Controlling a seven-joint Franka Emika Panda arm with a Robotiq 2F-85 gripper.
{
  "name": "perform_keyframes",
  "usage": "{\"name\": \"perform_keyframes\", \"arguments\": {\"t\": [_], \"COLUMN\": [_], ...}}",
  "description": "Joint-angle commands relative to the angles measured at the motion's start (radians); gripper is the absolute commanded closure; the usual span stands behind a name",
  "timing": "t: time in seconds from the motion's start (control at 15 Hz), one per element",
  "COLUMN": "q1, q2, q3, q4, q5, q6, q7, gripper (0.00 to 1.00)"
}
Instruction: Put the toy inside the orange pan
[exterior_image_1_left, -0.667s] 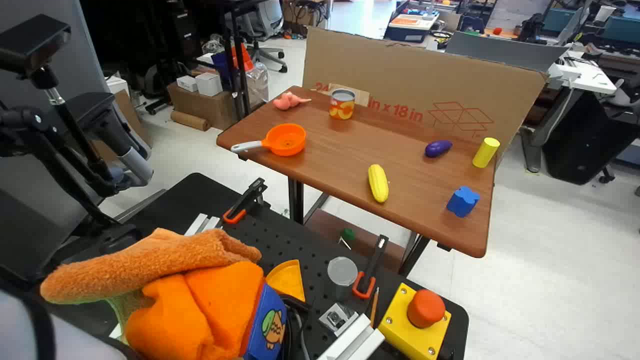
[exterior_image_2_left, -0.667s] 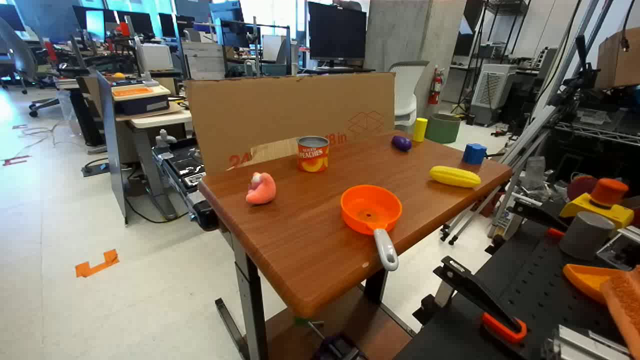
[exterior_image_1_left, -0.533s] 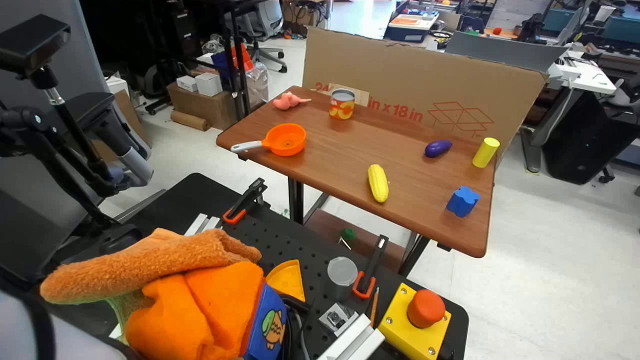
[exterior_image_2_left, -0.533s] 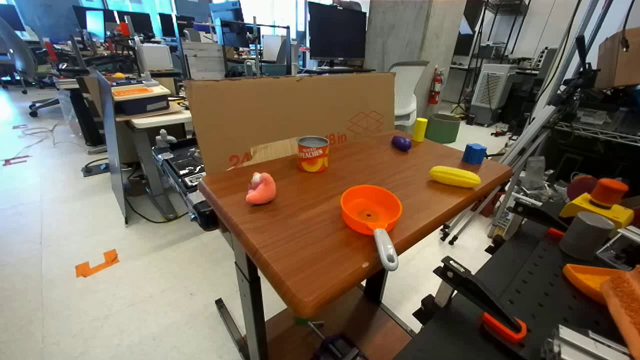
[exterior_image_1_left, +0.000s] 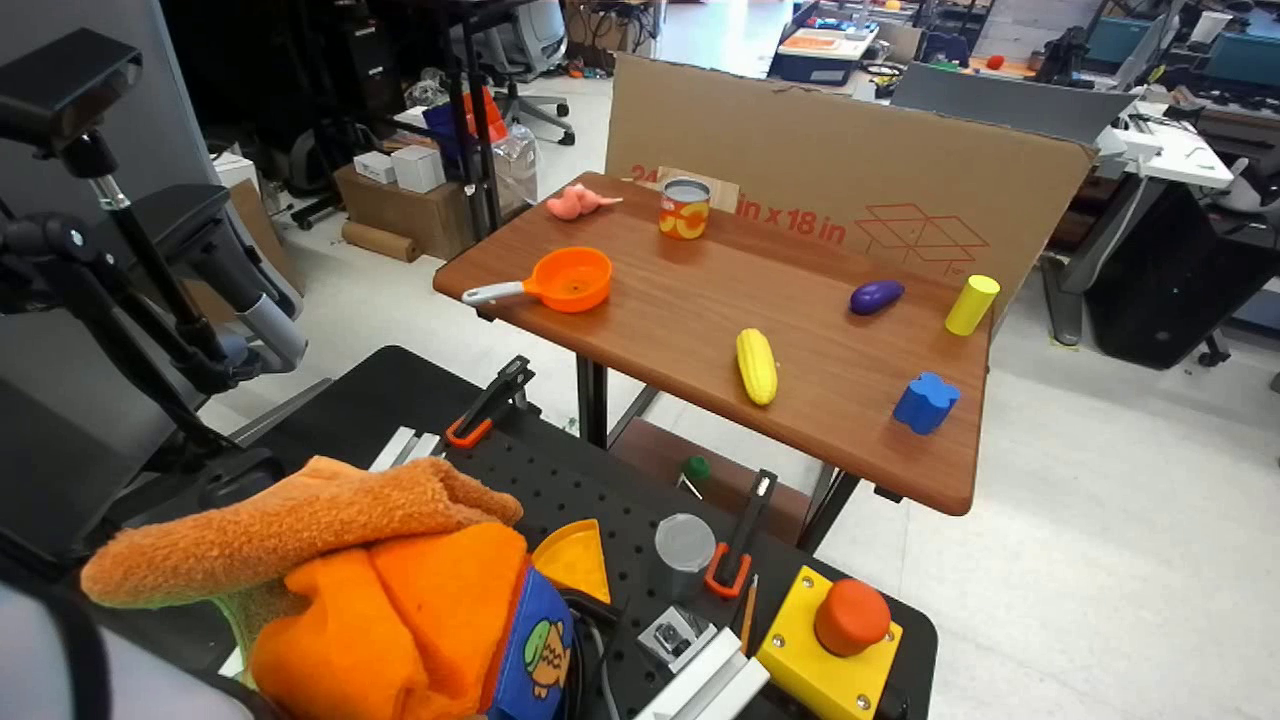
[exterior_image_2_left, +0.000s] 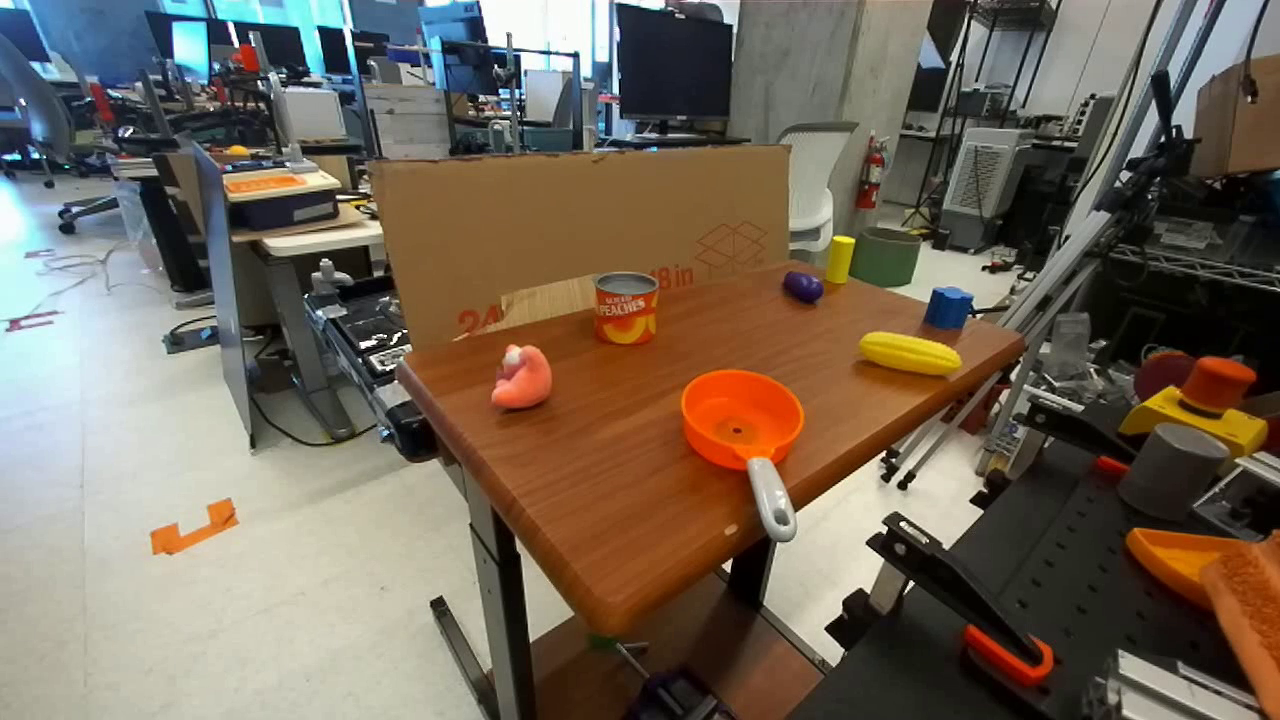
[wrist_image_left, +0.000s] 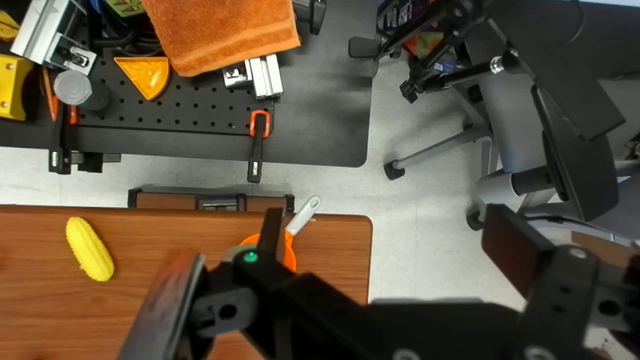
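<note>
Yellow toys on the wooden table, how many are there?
2: the yellow corn, lying near the edge facing the black bench, and the yellow cylinder, standing near the cardboard. The orange pan holds neither; none looks hidden.

3 views share tabletop (exterior_image_1_left: 660, 300); exterior views face cardboard sheet (exterior_image_2_left: 590, 210), wrist view looks down.

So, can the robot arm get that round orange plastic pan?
Probably yes: nothing covers the orange pan, its grey handle pokes over the edge of the wood-brown table, and the black pincer stands open.
</note>
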Motion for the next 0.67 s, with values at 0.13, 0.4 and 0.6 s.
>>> {"name": "perform_keyframes", "arguments": {"t": [0.13,0.4,0.6], "q1": [-0.021,-0.012,0.008], "q2": [0.253,0.499,0.680], "q3": [0.021,0.012,0.006], "q4": [0.200,0.377,0.507], "q5": [-0.067,-0.130,-0.157], "q6": [0.152,0.269,0.321], "q7": [0.000,0.026,0.030], "gripper": [0.00,0.00,0.00]}}
